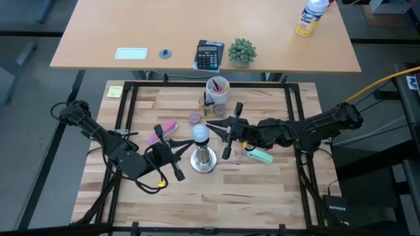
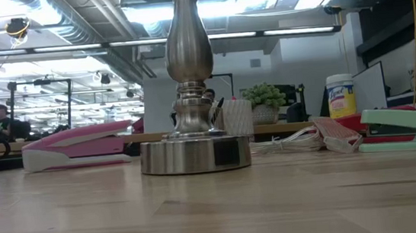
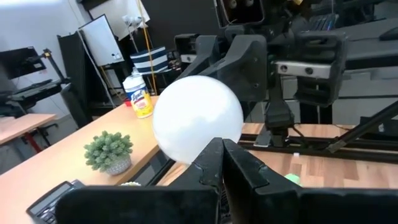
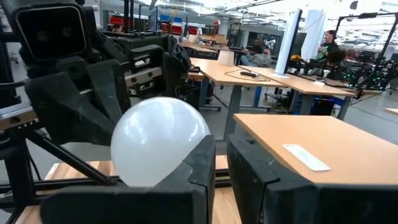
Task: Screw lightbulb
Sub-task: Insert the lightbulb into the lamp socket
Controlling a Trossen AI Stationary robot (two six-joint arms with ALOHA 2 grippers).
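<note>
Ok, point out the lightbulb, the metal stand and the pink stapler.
lightbulb (image 1: pixel 200 134), high view, top of the white globe.
metal stand (image 2: pixel 195 153), low view, front of the round base.
pink stapler (image 2: pixel 80 144), low view, middle of its side.

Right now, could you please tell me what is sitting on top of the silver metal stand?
The white lightbulb sits on top of the stand, between both grippers. Its screw base and the socket are covered, so how far it is threaded cannot be seen.
</note>
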